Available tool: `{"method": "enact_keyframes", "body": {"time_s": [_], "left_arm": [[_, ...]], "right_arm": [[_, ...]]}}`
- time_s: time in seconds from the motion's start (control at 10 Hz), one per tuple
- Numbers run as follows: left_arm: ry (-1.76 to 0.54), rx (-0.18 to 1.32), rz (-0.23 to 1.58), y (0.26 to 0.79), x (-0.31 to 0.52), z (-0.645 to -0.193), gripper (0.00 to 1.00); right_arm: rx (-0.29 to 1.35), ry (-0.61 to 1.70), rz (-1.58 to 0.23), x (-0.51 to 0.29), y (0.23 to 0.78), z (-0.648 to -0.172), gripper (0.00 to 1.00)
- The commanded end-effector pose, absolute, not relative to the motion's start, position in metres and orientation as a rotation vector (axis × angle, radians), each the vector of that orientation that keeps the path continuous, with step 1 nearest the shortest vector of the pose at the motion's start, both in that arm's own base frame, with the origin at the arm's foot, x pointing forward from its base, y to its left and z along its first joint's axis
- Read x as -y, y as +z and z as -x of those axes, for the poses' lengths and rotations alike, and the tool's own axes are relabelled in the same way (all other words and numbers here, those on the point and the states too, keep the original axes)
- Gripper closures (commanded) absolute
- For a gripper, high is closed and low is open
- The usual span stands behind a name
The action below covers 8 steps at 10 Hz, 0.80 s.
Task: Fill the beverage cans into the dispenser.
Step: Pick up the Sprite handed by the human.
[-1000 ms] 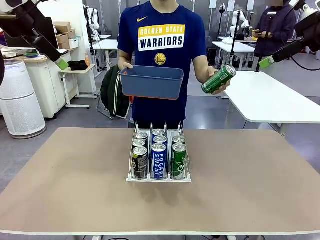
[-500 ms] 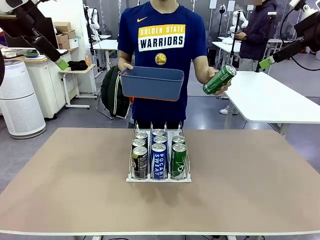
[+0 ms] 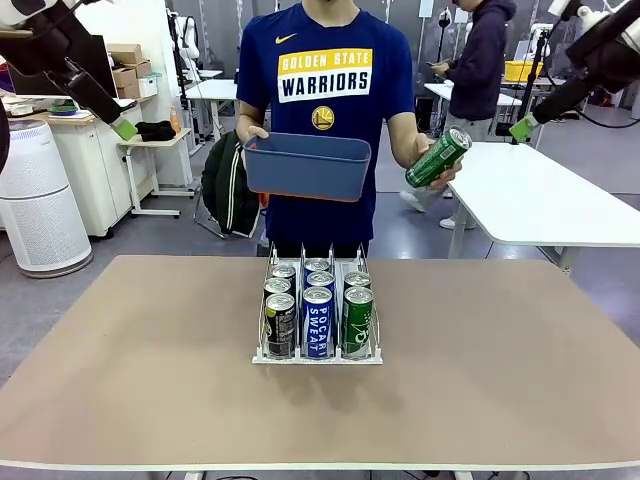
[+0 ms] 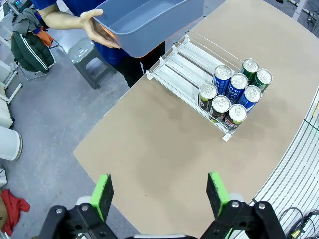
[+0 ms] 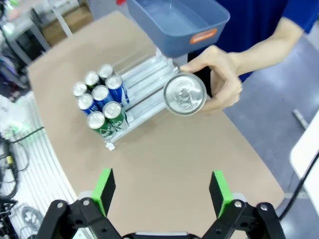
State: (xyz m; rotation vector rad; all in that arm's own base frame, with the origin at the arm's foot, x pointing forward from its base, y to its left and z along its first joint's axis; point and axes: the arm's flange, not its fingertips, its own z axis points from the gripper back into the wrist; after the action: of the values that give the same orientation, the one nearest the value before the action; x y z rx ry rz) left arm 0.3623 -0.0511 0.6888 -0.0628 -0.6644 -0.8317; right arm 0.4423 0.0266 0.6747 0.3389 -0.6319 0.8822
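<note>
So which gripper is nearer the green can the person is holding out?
Right. The right gripper hangs open just beside the green can, facing its silver top. The left gripper is open far across, beyond the blue-grey bin.

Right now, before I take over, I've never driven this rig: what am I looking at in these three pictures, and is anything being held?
The front picture looks across a brown table at a person. The two arms are raised at the top corners: the left gripper and the right gripper, both open and empty. The other two pictures look down from each wrist, with that gripper's green pads at the bottom: left gripper, right gripper.

On the table sits the dispenser, a white wire rack with three lanes, holding eight cans: dark, blue-and-white and green.

The person holds a blue-grey bin in one hand and a green can in the other, offered toward the right arm.
</note>
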Motion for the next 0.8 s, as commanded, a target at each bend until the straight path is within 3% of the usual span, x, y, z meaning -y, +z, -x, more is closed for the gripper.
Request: {"method": "enact_keyframes", "body": {"time_s": [0.0,0.7], "left_arm": [[-0.828,0.658,0.063,0.684,0.049,-0.359,0.00],[-0.828,0.658,0.063,0.684,0.049,-0.359,0.00]], "right_arm": [[0.579,0.873,-0.272,-0.036,0.688,-0.464,0.00],[0.553,0.903,-0.188,-0.067,0.682,-0.504,0.00]]}}
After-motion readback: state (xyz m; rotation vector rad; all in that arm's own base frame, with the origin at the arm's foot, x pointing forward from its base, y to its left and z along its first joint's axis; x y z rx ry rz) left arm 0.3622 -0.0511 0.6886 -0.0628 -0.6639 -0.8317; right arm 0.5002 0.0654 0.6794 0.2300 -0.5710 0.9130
